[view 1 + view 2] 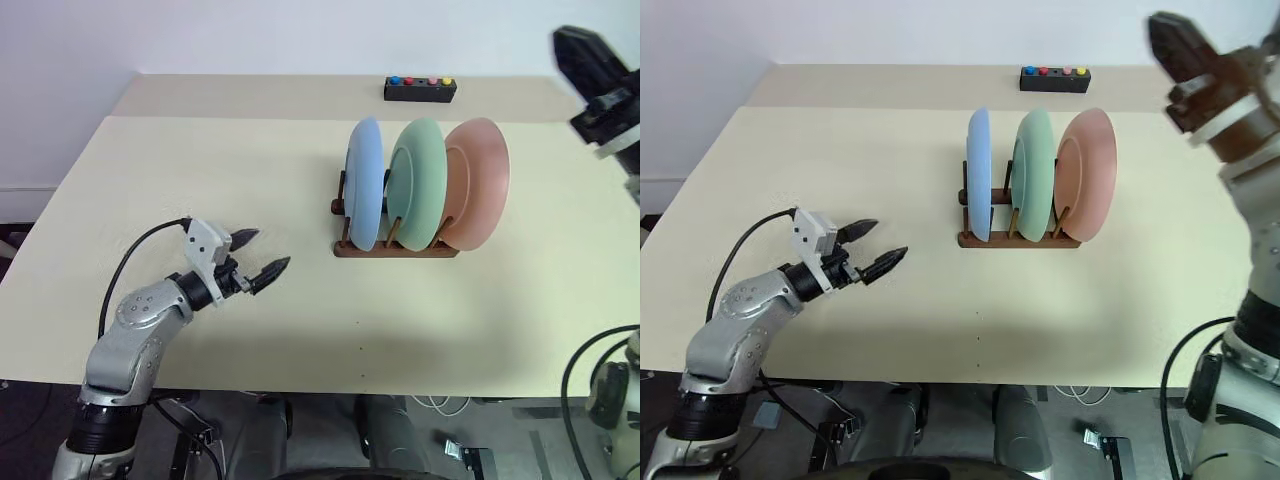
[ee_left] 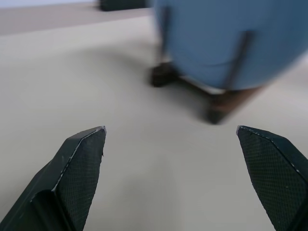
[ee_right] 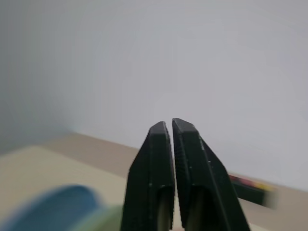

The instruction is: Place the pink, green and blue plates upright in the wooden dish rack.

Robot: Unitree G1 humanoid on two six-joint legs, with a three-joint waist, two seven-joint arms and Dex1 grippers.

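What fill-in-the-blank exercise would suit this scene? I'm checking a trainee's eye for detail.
1. The plate nearest the left gripper is the ____ one.
2. The green plate stands between the blue plate and the ____ plate.
3. All three plates stand upright in the wooden ____.
4. The right gripper has its jaws ____.

Missing words: blue; pink; dish rack; shut

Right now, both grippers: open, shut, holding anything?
Left gripper: open, empty, above the table.
Right gripper: shut, holding nothing, raised well clear of the plates.
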